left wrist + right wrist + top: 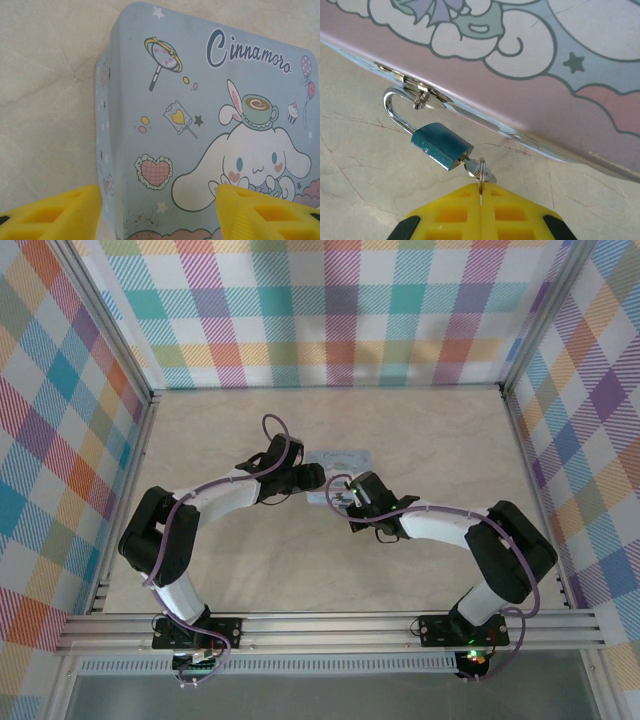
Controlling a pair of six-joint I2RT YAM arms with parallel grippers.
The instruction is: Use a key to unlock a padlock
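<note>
The padlock (441, 146) has a small teal body. Its silvery shackle (394, 111) hooks through the hasp (422, 97) on the light-blue tin's (530, 90) edge. The key (476, 169) sticks in the bottom of the lock body and carries a thin ring. My right gripper (481, 192) is shut, pinching that ring between its yellow fingertips. My left gripper (160, 215) is open. Its yellow fingers (55, 215) stand apart over a corner of the tin (200, 115), one by the side wall, the other over the lid. In the top view both grippers meet at the tin (345, 456).
The tin lies on a pale marble-patterned table (430, 440) inside plaid walls (330, 310). Both arms bend inward from the near rail (320, 625), with purple cables looping over them. Open table lies behind and beside the tin.
</note>
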